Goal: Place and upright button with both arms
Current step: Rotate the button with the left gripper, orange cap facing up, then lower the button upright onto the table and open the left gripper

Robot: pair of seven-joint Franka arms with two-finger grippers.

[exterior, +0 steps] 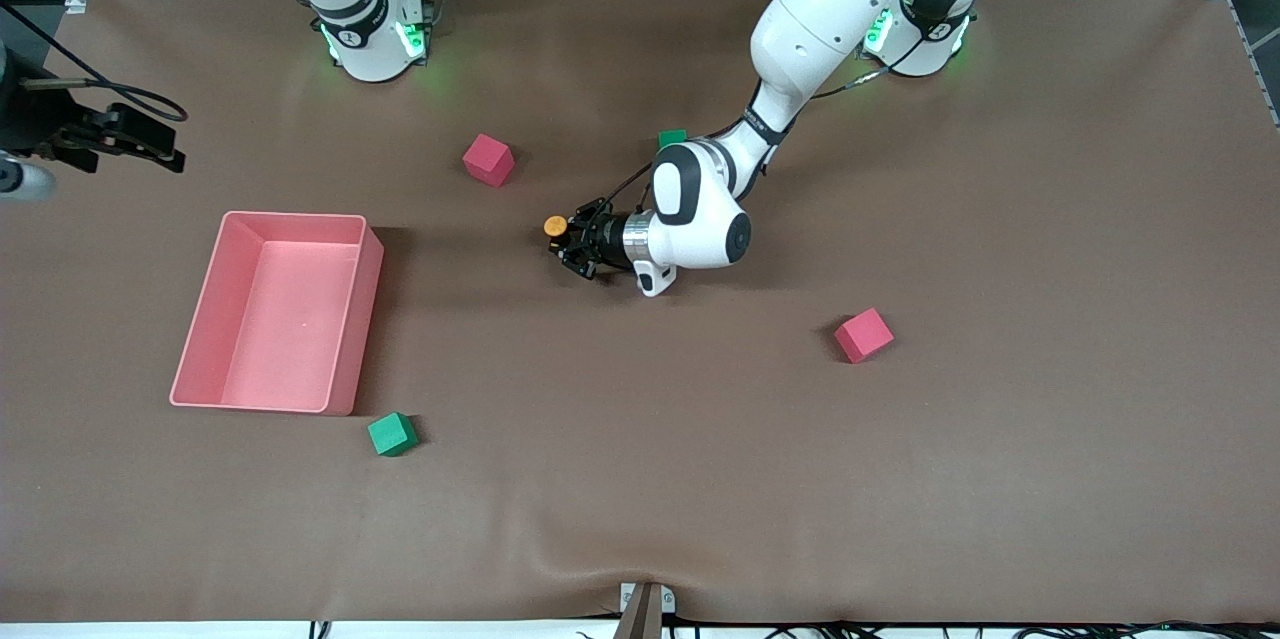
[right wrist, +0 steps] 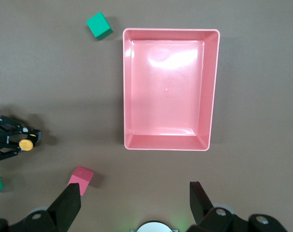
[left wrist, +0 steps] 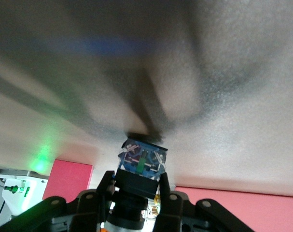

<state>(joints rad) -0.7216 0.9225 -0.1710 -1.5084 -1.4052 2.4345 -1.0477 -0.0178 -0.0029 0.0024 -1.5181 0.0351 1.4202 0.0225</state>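
Jaws: left gripper (exterior: 562, 237) clamped on the button (exterior: 555, 226), low over mid-counter, wrist turned sideways. Right gripper (right wrist: 135, 198) jaws spread wide, nothing between them, up in the air above the right arm's end of the counter (exterior: 640, 479), looking down on the pink tray (exterior: 352, 319).

Button: orange cap faces the front camera face-on; in the left wrist view its bluish base (left wrist: 142, 160) points away from the gripper toward the counter surface. Black body sits between the fingers (left wrist: 106, 186).

Writing: none I can read. Small marks on the arm collars near the bases are too small to make out.

Counts:
- 1 button
- 2 pink-red cubes: one (exterior: 488, 160) between the right arm's base and the button, one (exterior: 864, 335) toward the left arm's end
- 2 green cubes: one (exterior: 392, 434) just beside the tray's corner nearest the front camera, one (exterior: 672, 138) mostly hidden by the left arm's forearm
- 1 tray, nothing in it

Cut off: the right arm's gripper sits at the frame edge in the front view. Left wrist view is blurred past the button.
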